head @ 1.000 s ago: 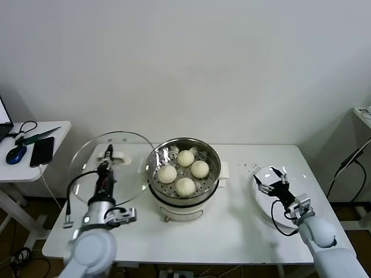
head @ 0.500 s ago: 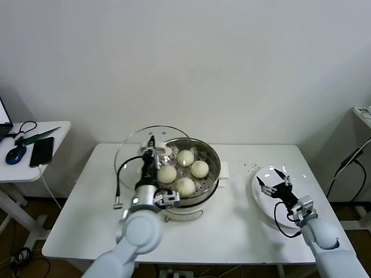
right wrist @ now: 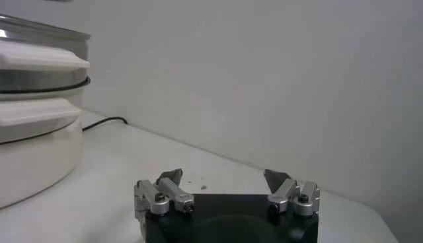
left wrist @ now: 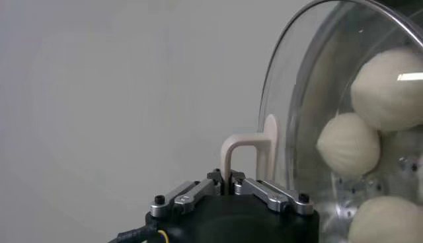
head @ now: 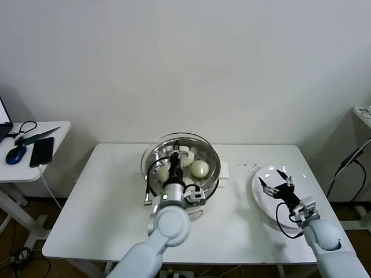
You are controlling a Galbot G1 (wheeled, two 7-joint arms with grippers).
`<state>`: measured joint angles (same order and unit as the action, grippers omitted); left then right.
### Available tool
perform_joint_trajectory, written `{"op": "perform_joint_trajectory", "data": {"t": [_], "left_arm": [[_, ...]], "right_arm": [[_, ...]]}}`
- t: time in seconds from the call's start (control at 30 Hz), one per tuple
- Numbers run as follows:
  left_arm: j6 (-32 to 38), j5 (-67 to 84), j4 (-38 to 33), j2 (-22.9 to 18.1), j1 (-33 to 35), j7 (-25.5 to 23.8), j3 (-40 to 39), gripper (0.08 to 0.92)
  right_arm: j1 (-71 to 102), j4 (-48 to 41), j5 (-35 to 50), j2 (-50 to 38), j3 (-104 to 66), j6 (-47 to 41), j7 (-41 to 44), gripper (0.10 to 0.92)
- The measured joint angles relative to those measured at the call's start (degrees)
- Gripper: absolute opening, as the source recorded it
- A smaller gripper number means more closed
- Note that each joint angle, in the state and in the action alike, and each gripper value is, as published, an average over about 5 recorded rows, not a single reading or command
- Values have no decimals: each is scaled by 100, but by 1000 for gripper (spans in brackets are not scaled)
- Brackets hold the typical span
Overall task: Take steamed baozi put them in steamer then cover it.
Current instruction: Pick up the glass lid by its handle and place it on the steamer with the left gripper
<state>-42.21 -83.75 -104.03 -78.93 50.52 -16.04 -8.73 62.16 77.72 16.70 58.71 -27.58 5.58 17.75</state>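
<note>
- Since a second ago the left gripper has carried the cover from the left part of the tabletop all the way over the steamer; right arm barely shifted.
- Left jaws are clamped tight on the cover's white handle, nothing else in them. In the left wrist view the glass sits right in front of the steamed baozi, and you can see buns through it.
- From the head view the cover rim lines up roughly with the steamer rim, but I can't tell if it's actually seated or just hanging above it.
- Steamer is mid-tabletop, toward the back edge. One bun shows clearly in it; the rest are partly hidden behind the arm.
- Right gripper hovers over the white plate near the right edge, jaws spread wide and holding nothing.
- Room-wise: the whole left part of the tabletop is bare now, and there's a wide open strip between steamer and plate.
- Side table on the left with a phone and mouse stands well apart.
</note>
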Motion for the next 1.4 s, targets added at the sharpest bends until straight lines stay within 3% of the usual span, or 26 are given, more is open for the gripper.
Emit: {"op": "perform_joint_trajectory", "data": {"t": [0.53, 1.4], "left_arm": [[4, -81, 437, -286, -90, -11, -107, 147], [4, -66, 745, -284, -122, 247, -127, 147]], "right_arm": [[-24, -57, -23, 13, -42, 39, 28, 823], [4, -67, -71, 59, -94, 68, 77, 823]]}}
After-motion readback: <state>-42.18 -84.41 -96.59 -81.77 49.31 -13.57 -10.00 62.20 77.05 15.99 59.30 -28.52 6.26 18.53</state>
